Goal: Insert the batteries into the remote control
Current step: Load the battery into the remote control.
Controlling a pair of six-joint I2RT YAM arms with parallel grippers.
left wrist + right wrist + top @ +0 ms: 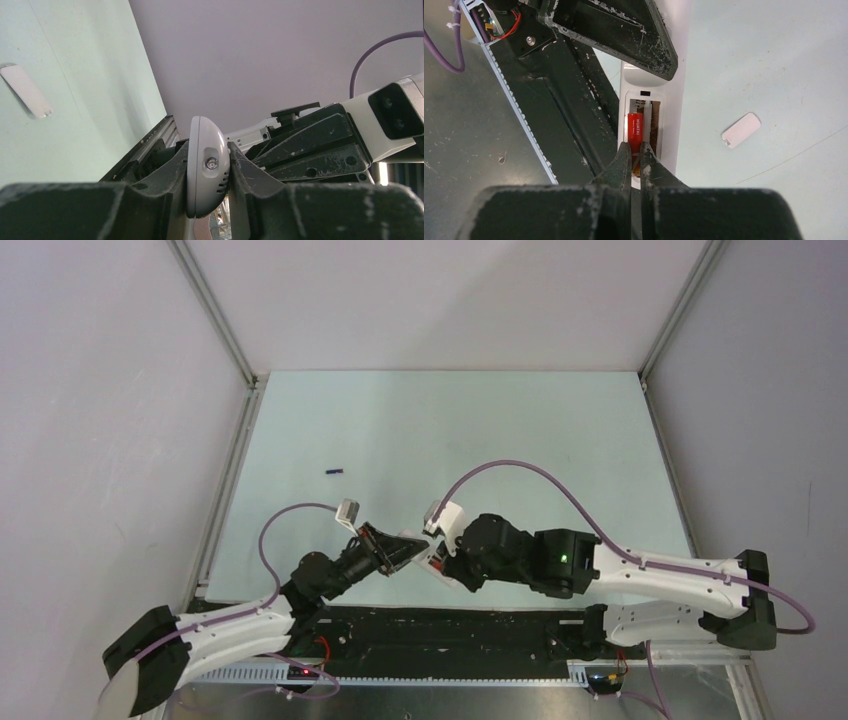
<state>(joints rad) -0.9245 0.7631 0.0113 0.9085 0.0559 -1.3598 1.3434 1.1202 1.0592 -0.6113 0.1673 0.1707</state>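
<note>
The white remote control (672,107) is held off the table, battery bay up, and my left gripper (209,172) is shut on its rounded end (202,150). A red-orange battery (634,128) lies in the left slot of the open bay. My right gripper (636,151) is shut on that battery's near end. The slot beside it shows bare brown contacts. In the top view both grippers meet near the table's front edge, left gripper (396,548) against right gripper (438,558). The dark blue battery (335,472) lies alone on the table, further back and to the left.
A small white cover plate (740,130) lies flat on the pale green table (520,430), also seen in the left wrist view as the cover plate (26,91). A black base rail with wiring (460,625) runs along the near edge. Grey walls enclose the table.
</note>
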